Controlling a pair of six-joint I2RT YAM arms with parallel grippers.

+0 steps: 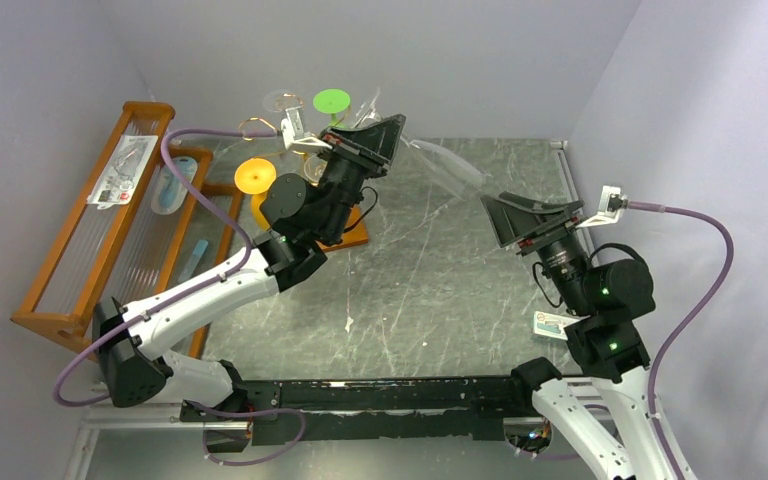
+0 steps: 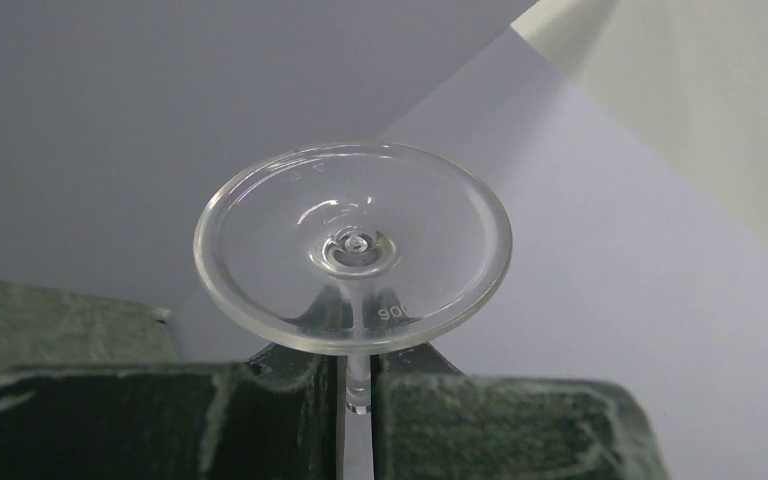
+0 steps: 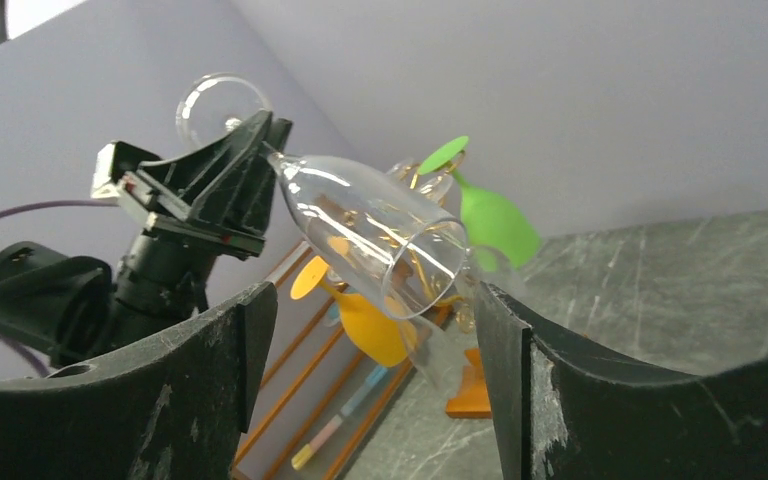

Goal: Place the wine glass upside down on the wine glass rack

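Across the marbled grey table, far-left corner: a wooden shelf along the wall. Beside it is the wine glass rack, mostly masked by your left arm. A green glass and an orange glass hang there, feet up.

Left gripper: raised by the rack's right side, clamped on the stem of the clear wine glass. In the wrist view the fingers are pinched close with the stem between them and the foot just past the tips.

Right gripper: fingers wide apart, nothing in them, well off to the right, facing the bowl's mouth.

Relation to watch: the glass's long axis is tilted. The foot is high and on the rack side; the bowl is lower and points away toward your right arm. Part-inverted, not plumb. The rack lies left of the claw, and the left arm is far nearer.

My read: bring the axis upright with the foot on top, then carry the stem sideways into a free scroll. Which scroll is free, I can't tell. Risk: knocking the hung glasses.
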